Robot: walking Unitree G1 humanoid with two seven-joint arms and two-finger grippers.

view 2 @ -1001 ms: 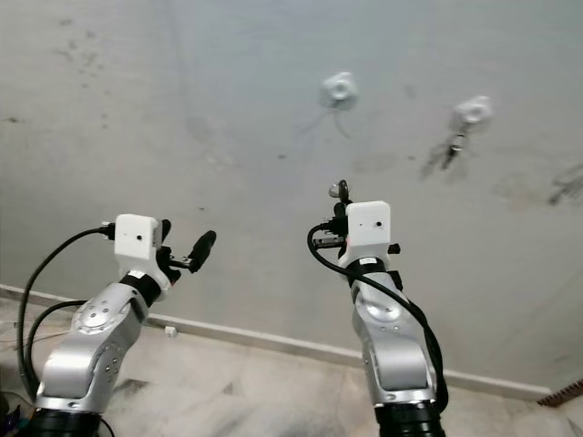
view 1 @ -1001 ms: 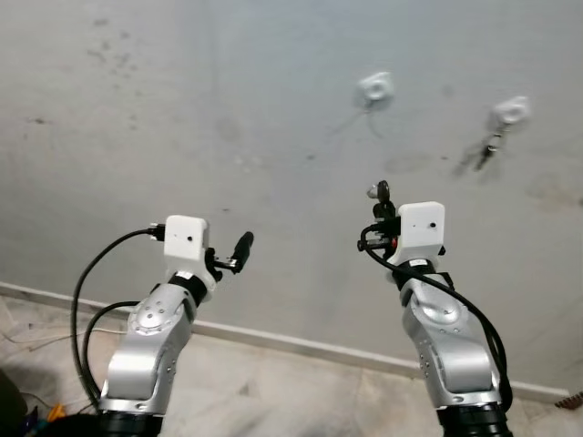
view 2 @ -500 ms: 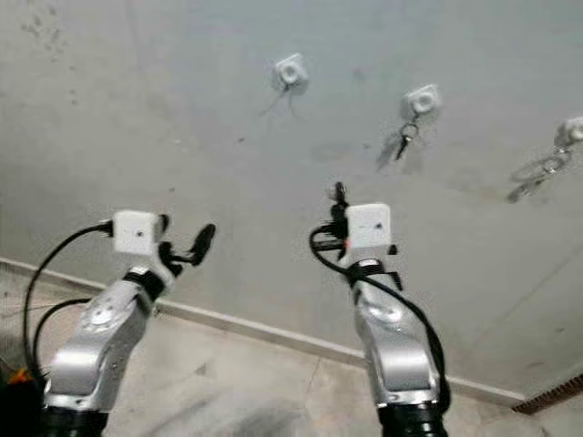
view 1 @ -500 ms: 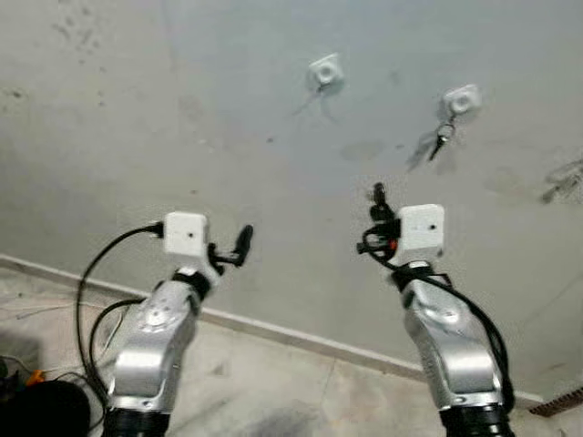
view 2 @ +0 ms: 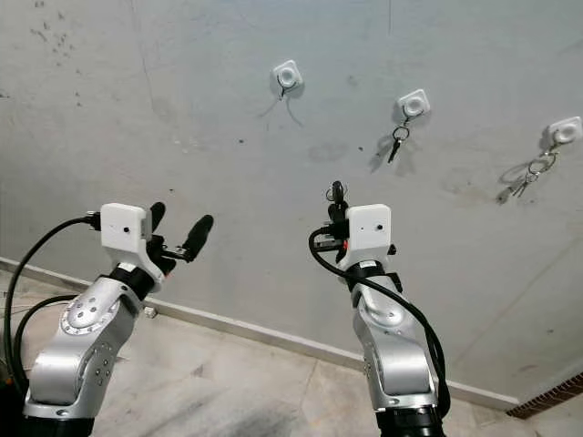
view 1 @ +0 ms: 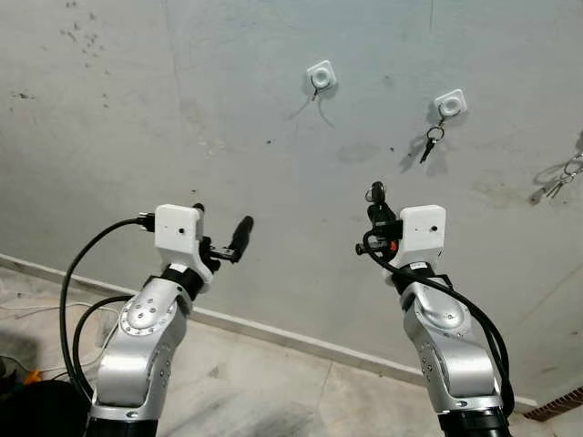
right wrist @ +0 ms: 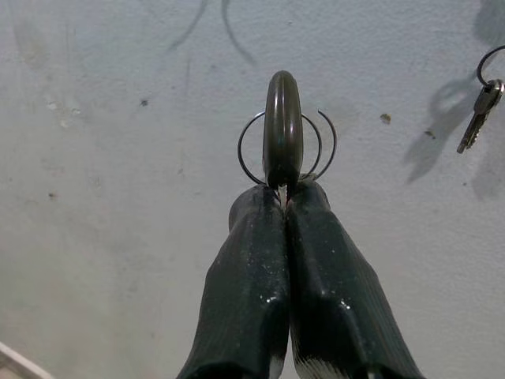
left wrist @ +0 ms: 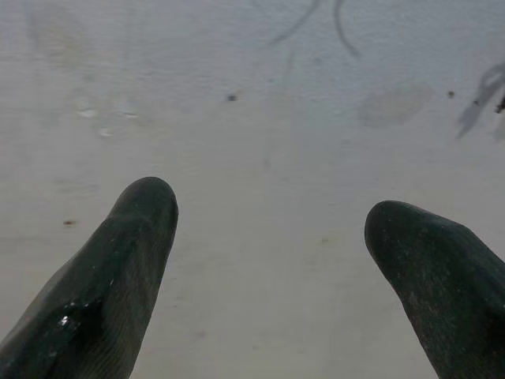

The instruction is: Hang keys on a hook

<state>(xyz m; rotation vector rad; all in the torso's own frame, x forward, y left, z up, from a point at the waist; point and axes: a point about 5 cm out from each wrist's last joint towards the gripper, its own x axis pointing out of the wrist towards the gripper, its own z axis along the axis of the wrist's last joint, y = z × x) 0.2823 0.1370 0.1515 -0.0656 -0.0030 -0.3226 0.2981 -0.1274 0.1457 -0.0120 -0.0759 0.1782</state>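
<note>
I observe the right claw (right wrist: 282,197) raised in front of a grey, stained plaster wall (view 1: 137,109), its two black fingers (right wrist: 245,260) pressed fully together on a dark-headed key with a thin wire ring (right wrist: 282,138); the key stands upright above the fingertips, with the ring looping out on both sides of it. The key is held in the air, short of the wall and below the hooks. Three small white square hooks are fixed to the wall in a row. The leftmost white hook (view 1: 321,75) is bare and sits above and slightly left of the right claw. The middle white hook (view 1: 449,102) carries a small hanging key on a ring (view 1: 430,142). The far-right white hook (view 2: 565,132) carries a ring of keys (view 2: 524,176). The left claw (left wrist: 268,237) is held up at similar height, well to the left, its fingers spread wide apart and holding nothing.
</note>
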